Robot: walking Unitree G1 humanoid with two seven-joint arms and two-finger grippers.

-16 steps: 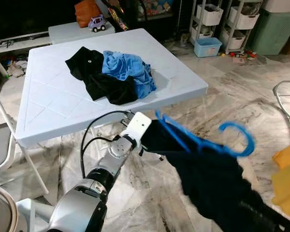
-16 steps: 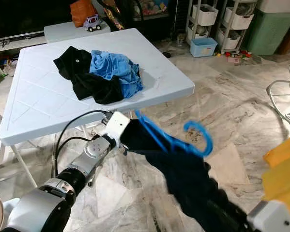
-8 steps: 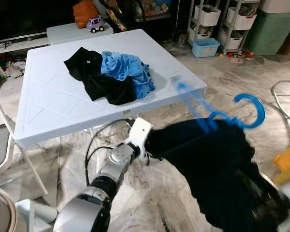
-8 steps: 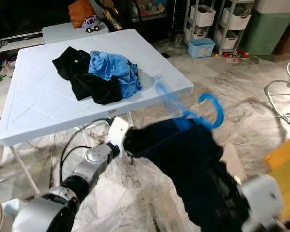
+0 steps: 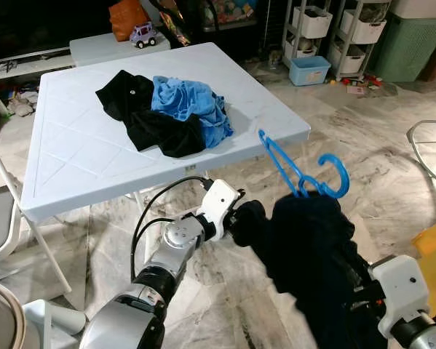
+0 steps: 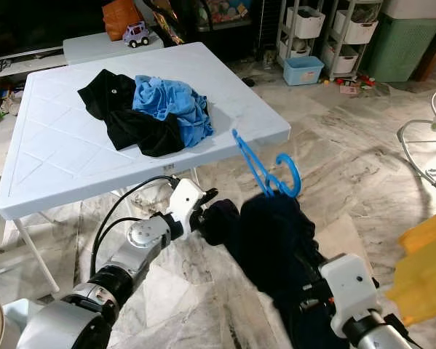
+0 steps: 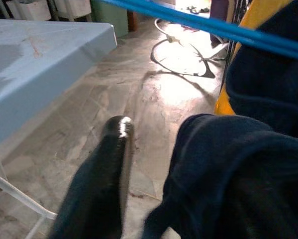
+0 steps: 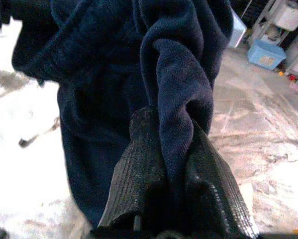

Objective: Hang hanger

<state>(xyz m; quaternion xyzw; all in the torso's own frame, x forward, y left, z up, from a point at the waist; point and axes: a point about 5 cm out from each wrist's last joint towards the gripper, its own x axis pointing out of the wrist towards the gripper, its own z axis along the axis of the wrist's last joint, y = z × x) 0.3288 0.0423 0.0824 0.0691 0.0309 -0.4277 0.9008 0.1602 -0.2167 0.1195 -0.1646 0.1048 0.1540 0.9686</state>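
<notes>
I am holding a dark navy garment (image 5: 312, 247) on a blue hanger (image 5: 299, 171) in the air over the marble floor (image 5: 363, 138), just off the corner of the white table (image 5: 72, 167). My right gripper (image 8: 173, 164) is clamping its two fingers on a fold of the cloth. My left gripper (image 5: 241, 218) is at the garment's edge, its fingers seemingly parted with one finger (image 7: 106, 169) bare beside the fabric, though the cloth hides the other.
</notes>
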